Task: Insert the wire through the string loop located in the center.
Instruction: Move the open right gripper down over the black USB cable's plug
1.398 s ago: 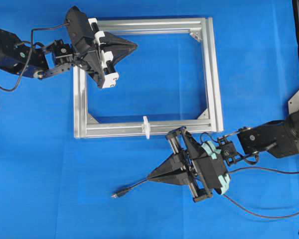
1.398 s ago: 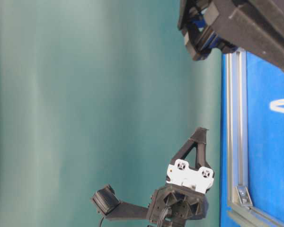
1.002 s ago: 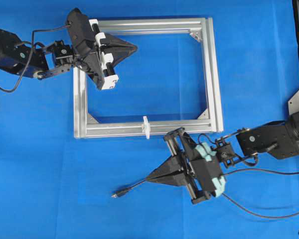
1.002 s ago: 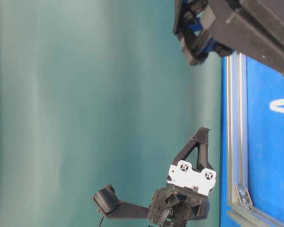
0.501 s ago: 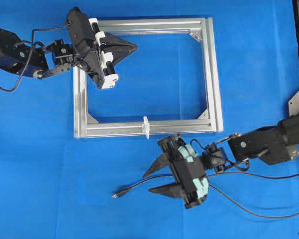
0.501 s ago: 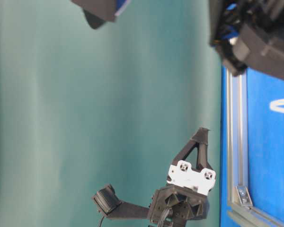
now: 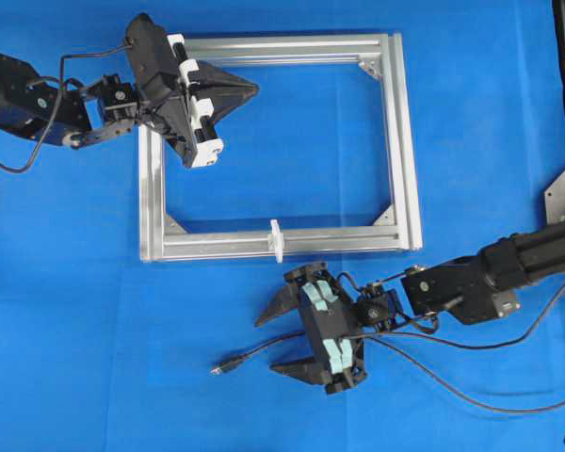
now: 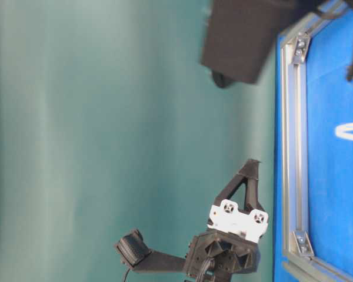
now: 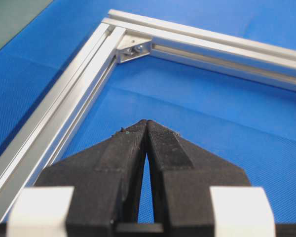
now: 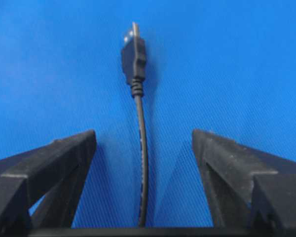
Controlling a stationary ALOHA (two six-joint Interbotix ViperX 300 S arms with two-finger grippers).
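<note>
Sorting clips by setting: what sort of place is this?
Likely a robotics lab test bench: two robot arms work over a blue cloth-covered table holding only a bare aluminium frame with a white string loop and a loose wire, against a plain teal backdrop.

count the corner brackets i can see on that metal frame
3 in the overhead view: top right corner, bottom right, bottom left. The left gripper covers the top left corner there; the left wrist view shows a bracket.

Silver aluminium frame [image 7: 403,141] lies on blue mat [image 7: 75,330]
</note>
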